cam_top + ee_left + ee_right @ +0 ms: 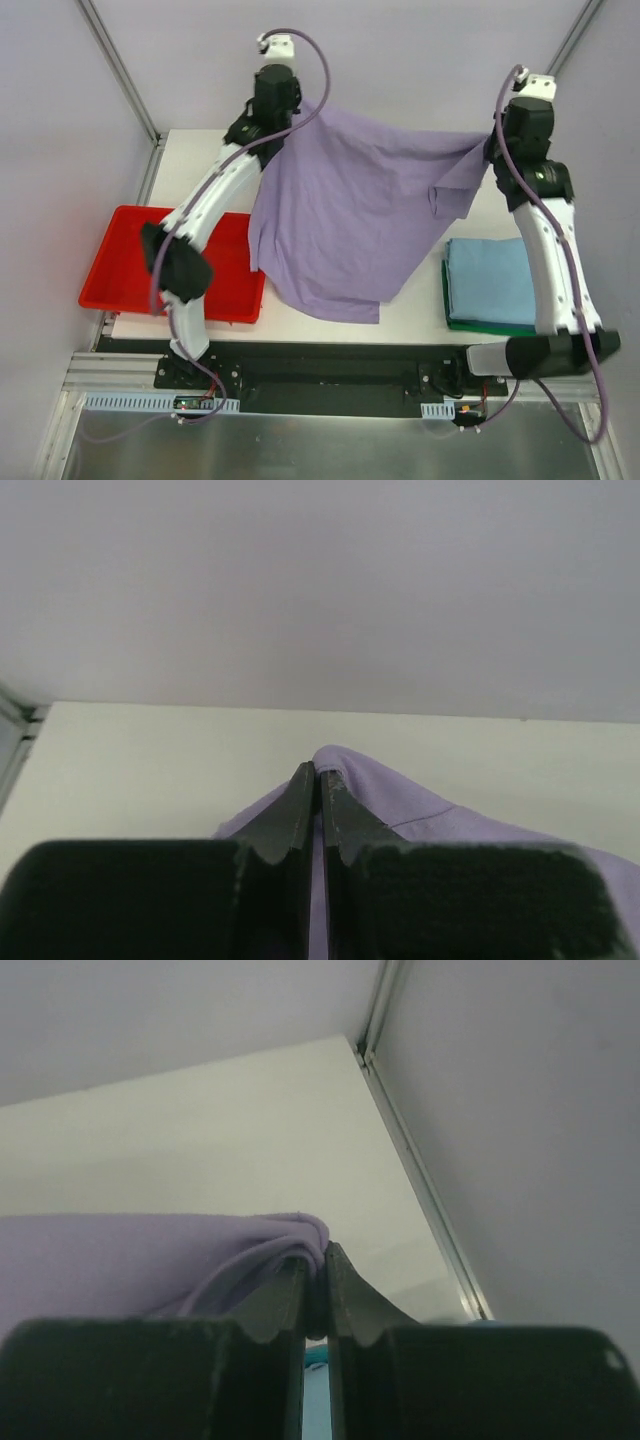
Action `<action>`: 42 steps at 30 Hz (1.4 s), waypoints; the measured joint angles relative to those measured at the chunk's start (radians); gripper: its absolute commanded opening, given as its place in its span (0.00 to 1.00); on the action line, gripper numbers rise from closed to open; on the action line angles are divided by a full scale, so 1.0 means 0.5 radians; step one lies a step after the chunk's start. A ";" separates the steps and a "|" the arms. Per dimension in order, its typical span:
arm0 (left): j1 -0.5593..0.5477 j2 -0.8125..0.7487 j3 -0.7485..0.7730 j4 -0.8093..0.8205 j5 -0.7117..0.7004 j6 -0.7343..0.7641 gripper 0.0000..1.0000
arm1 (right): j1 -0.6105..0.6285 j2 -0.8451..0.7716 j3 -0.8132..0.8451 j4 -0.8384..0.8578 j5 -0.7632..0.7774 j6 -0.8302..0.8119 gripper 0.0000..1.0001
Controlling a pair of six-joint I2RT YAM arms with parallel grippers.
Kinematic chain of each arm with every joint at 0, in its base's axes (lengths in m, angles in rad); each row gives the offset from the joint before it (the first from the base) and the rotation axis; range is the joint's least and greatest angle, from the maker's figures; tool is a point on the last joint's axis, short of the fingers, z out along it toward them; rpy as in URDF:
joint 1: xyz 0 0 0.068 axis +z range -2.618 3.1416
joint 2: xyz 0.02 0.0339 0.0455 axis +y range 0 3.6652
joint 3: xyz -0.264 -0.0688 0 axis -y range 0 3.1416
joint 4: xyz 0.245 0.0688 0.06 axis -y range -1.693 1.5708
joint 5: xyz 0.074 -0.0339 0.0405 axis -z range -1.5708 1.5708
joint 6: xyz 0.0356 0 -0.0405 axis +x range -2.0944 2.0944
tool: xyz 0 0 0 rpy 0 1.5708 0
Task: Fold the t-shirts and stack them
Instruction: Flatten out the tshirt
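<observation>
green t-shirt (487, 326) mostly hidden, tray (115, 272) partly hidden

I see even, soft, diffuse light, faint shadows, no glare; both wrist views blur on the near fingers (300, 810).

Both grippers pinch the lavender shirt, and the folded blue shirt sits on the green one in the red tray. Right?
One error: the blue shirt on the green shirt lies on the table by the right arm, not in the red tray at the left; the top external view shows it. The left gripper and right gripper do pinch the lavender shirt.
</observation>
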 measured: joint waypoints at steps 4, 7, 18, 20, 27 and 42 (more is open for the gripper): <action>0.066 0.911 0.890 -0.188 0.146 -0.006 0.69 | -0.256 0.429 -0.159 0.142 -0.243 0.078 0.28; 0.067 1.334 1.233 -0.262 0.236 0.008 0.99 | -0.365 0.831 -0.069 0.166 -0.372 0.121 0.67; 0.052 0.873 0.534 -0.375 0.657 -0.144 0.99 | -0.379 0.948 -0.019 0.108 -0.610 0.134 0.96; 0.034 0.603 0.288 -0.342 0.730 -0.204 0.99 | -0.347 0.774 -0.148 0.125 -0.696 0.134 0.96; -0.287 -0.246 -0.665 -0.225 1.021 -0.506 0.99 | -0.046 0.374 -0.712 0.276 -0.928 0.227 0.96; -0.504 0.135 -1.385 -0.358 1.147 -1.044 0.99 | 0.246 0.865 -1.118 0.434 -1.108 0.735 0.96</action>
